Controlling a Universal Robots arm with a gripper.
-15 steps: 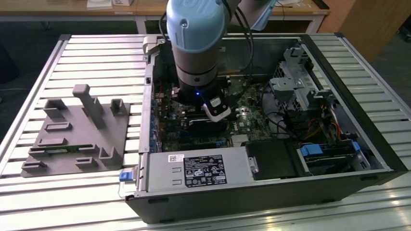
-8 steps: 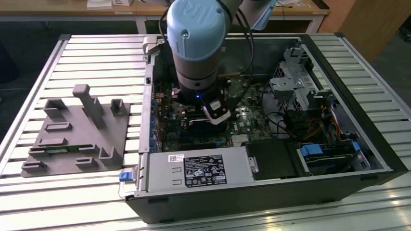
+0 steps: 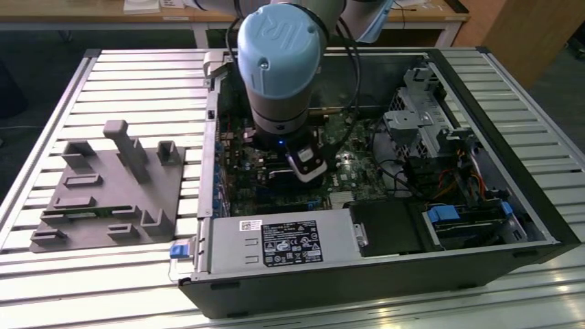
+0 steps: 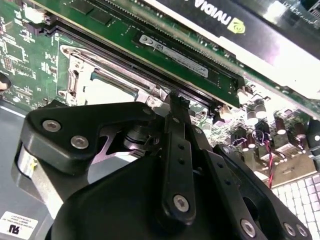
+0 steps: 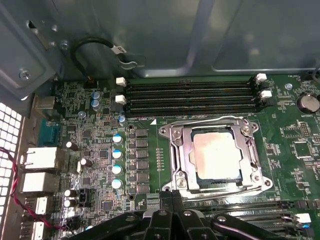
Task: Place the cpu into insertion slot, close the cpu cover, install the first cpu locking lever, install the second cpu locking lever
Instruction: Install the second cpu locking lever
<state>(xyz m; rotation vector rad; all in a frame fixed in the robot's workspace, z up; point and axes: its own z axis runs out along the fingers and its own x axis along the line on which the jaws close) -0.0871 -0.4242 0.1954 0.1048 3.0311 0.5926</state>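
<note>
A: Pale silver-beige metal is seen in the first wrist view: the small flat square cpu (image 5: 216,155) is seated in the square silvery-rimmed insertion slot (image 5: 176,150), and the thin square metal cpu cover (image 5: 251,154) is laid down around it.

B: Where is the black end effector (image 5: 172,196) found?

A: It is held just beside the socket, above the green motherboard (image 5: 85,150), with its fingers pressed together and nothing pinched. In the exterior view the blue-capped grey arm (image 3: 279,62) is lowered into the open black computer case (image 3: 512,205) on the slatted desk (image 3: 137,75).
</note>
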